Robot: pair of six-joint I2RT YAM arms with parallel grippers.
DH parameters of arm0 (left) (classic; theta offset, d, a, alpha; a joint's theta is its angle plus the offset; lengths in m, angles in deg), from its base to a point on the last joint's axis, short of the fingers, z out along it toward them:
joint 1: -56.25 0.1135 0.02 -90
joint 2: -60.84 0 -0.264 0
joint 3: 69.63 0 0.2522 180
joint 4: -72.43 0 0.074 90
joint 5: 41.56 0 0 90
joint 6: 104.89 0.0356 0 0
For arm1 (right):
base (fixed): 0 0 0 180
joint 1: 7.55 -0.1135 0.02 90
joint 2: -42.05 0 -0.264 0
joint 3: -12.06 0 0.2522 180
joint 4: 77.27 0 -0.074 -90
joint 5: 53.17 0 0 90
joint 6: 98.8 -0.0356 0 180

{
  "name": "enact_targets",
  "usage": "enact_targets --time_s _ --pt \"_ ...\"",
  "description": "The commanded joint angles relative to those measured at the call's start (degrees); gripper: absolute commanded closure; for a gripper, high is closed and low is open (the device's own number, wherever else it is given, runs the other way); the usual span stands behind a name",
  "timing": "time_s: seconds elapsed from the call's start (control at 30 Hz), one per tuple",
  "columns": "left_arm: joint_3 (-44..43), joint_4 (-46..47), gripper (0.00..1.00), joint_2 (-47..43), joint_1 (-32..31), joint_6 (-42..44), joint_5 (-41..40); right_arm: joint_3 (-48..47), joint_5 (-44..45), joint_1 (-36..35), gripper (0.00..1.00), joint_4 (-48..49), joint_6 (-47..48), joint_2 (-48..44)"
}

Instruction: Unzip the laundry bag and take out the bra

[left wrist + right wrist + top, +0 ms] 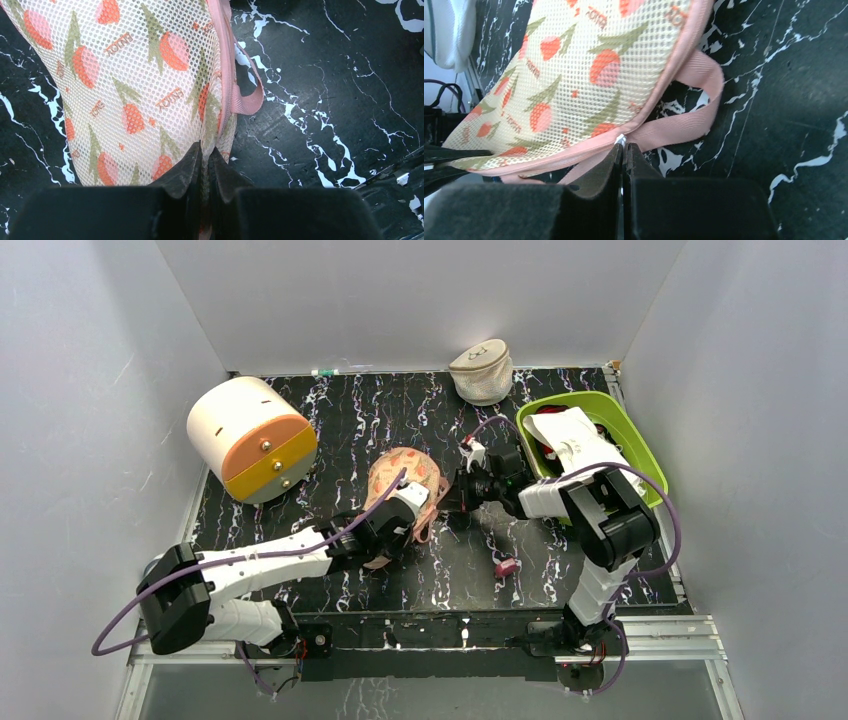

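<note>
The laundry bag is a peach mesh case with red-green print and pink trim, lying mid-table. It fills the left wrist view and the right wrist view. My left gripper is shut on a fold of the bag's mesh at its near end. My right gripper is shut on the white zipper pull at the pink zipper seam, beside the pink loop handle. The zipper looks closed along the visible seam. The bra is hidden.
A beige domed mesh pouch stands at the back. A green bin with white cloth is at the right. A white-and-orange drum sits at the left. A small pink object lies near the front.
</note>
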Motion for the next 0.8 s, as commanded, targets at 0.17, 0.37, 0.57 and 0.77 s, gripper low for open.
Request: enact_targets --time_s 0.17,0.37,0.57,0.77 --pt "1.7 -6.9 1.00 -4.8 0.2 -3.8 -2.8 -5.1 5.4 2.5 1.00 1.8 4.6 1.7" --pt "2.2 -8.2 1.00 -5.1 0.2 -5.7 -4.3 -7.2 5.0 4.0 1.00 0.2 6.0 2.5" --pt "0.1 -11.4 0.96 1.0 0.2 -7.9 -7.1 -5.4 3.3 3.3 1.00 -1.6 5.8 -1.0" --pt "-3.4 -14.2 0.95 9.2 0.2 -9.9 -11.8 1.7 2.1 0.8 1.00 1.2 2.1 -7.4"
